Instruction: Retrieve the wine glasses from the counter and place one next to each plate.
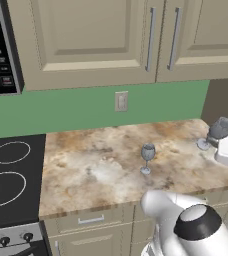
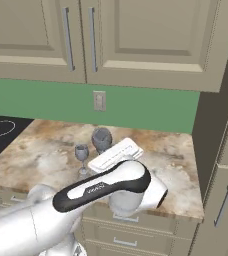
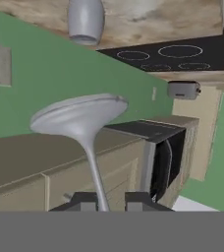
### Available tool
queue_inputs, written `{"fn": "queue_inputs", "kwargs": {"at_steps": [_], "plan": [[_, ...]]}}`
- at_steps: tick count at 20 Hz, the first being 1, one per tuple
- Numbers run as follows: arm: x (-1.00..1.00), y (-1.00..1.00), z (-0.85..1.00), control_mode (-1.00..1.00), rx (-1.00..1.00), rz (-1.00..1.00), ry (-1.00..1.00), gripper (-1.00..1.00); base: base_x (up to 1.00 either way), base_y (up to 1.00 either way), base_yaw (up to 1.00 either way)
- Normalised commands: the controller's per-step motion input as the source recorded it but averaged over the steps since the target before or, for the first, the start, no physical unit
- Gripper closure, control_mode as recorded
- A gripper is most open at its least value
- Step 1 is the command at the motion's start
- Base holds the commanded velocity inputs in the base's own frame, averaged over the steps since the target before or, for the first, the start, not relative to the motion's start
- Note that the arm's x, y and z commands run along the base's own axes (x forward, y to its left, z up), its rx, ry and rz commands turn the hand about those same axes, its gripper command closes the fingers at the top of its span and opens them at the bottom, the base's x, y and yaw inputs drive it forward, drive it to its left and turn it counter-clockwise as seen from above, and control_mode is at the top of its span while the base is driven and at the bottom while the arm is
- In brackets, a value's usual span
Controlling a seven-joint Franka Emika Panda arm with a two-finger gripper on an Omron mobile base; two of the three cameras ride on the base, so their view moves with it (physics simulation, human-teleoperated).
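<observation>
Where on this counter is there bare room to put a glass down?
The counter is bare from the stove across to the standing wine glass, and along its front edge. The right end is bare too, beyond the tool that holds the other glass.

One wine glass point(image 1: 147, 157) mid-counter point(image 1: 101, 170), second glass point(image 1: 217, 132) farther right (tilted), cooktop point(image 1: 8, 172) left

Both base views look down over the counter point(image 1: 101, 165) from opposite sides; the hand view sits rolled, close
</observation>
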Motion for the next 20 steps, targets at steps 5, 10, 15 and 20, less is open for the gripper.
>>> {"fn": "queue_inputs", "kwargs": {"at_steps": [5,10,15,20], "plan": [[-0.45,0.14,0.73,-1.00,0.00,0.00,0.08,1.00,0.00,0.00,0.00],[-0.49,0.21,0.70,-1.00,0.00,0.03,0.01,1.00,0.00,0.00,0.00],[-0.52,0.26,0.43,1.00,0.00,0.01,0.00,1.00,-0.15,0.07,0.00],[0.00,0.00,0.00,1.00,0.00,0.00,0.00,1.00,-0.91,0.77,0.08]]}}
